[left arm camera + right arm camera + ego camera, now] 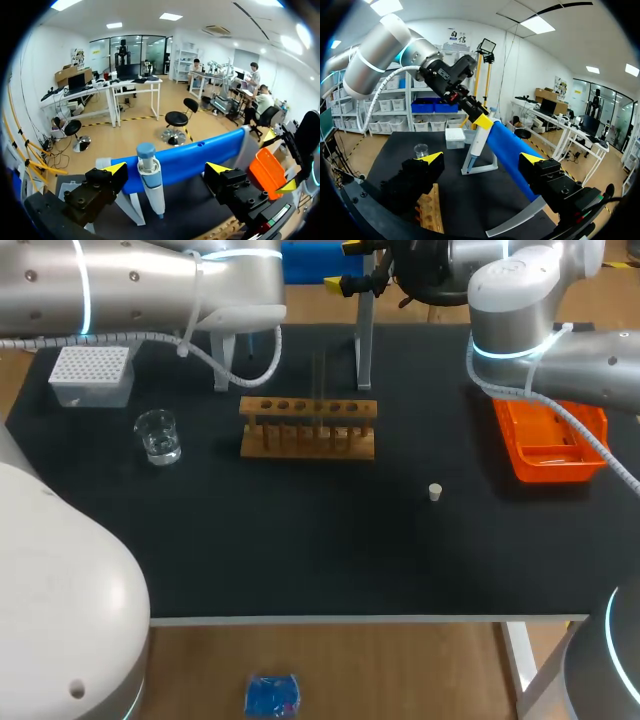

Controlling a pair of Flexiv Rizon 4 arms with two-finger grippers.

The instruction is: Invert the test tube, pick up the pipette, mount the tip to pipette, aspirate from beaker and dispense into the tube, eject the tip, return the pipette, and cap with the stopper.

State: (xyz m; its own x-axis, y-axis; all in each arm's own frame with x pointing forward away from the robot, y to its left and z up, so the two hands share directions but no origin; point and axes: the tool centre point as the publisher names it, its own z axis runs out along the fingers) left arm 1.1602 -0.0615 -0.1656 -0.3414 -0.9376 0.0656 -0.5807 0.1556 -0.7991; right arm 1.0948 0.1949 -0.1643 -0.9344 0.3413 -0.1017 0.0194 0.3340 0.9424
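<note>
Yellow-tipped left gripper (167, 169) spread wide, pinching nothing. Step in hand, as judged: pick up pipette. Next move calls for easing forward, centring, closing fingers on barrel, lifting clear of stand. Slim white pipette with blue top button (151, 181) hangs upright between fingers, just ahead, touching neither, on white frame stand (481, 164) at table's back. Well apart, right gripper (481, 159) likewise spread, empty. Farther: clear glass beaker (158, 435), white tip box (92, 373).

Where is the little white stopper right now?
In the head view the stopper sits on the black table, right of middle, between the wooden rack and the orange tray.
</note>
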